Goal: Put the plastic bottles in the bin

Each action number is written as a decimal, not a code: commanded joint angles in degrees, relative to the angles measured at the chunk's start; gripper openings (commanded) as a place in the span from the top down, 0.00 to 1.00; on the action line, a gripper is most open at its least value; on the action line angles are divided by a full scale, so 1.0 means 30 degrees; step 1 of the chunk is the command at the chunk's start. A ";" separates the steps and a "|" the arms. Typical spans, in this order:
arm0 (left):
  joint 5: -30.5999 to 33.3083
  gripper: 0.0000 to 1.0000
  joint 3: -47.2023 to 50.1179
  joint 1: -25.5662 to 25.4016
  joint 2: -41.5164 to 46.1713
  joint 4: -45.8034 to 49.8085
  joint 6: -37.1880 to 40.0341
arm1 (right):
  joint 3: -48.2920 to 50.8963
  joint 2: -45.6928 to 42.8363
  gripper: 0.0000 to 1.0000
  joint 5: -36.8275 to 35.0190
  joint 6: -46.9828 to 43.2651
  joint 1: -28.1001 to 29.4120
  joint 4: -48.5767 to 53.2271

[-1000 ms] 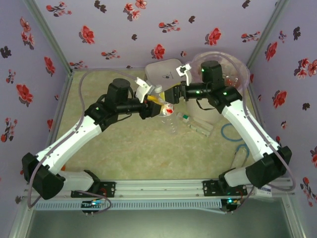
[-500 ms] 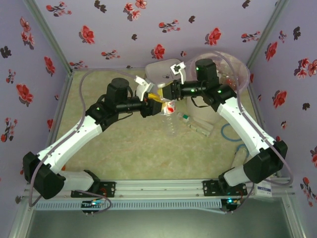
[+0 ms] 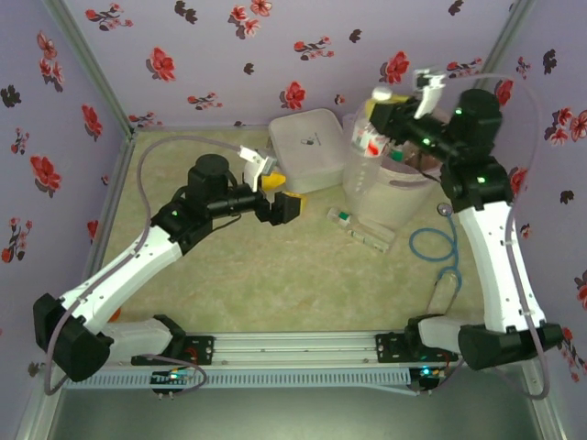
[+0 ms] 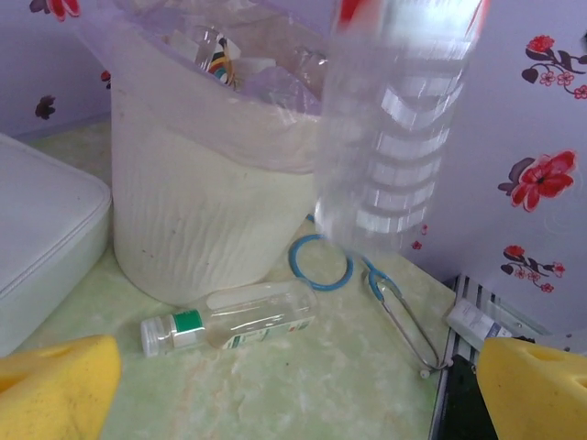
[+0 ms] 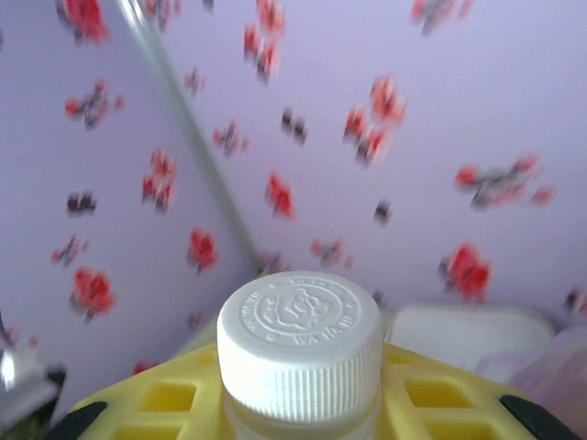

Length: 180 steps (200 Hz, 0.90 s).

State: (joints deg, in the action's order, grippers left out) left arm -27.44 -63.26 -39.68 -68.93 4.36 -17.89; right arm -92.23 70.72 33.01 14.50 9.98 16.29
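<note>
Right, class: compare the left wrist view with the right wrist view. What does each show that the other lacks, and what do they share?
Left wrist: the bin, a green-labelled bottle lying near it, and a blue ring. Right wrist: a white cap, close up. Both: the gripped bottle that wears that cap, and the floral wall.

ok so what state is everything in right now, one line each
left gripper: open, empty
right gripper: shut on the white-capped bottle
white-capped bottle: capped, held in the air by the bin's rim
green-capped bottle: capped, lying on its side on the table near the bin's foot
bin: upright, bag-lined, bottles inside
white box: lid shut
</note>
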 commanded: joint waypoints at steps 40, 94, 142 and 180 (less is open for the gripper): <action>0.0893 0.02 0.1618 0.0144 0.0314 -0.2190 -0.1551 | -0.0051 0.0260 0.92 -0.6353 -0.1969 -0.1143 -0.5496; 0.1764 0.03 0.2353 0.0199 0.0879 -0.1797 -0.1544 | 0.1922 0.2179 0.92 -0.6872 -0.2506 -0.1250 -0.5428; 0.1850 0.04 0.2148 0.0221 0.0387 -0.1622 -0.1621 | 0.3776 0.3202 0.93 -0.6498 -0.2071 -0.1282 -0.4175; 0.1821 0.06 0.1991 0.0217 -0.0085 -0.1658 -0.1697 | 0.6046 0.3441 0.94 -0.7085 -0.2390 -0.1268 -0.3883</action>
State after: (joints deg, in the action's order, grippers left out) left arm -22.55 -56.49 -39.46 -68.10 0.45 -22.22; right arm -80.64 78.72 13.54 9.15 6.33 -3.53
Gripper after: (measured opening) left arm 0.949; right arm 0.344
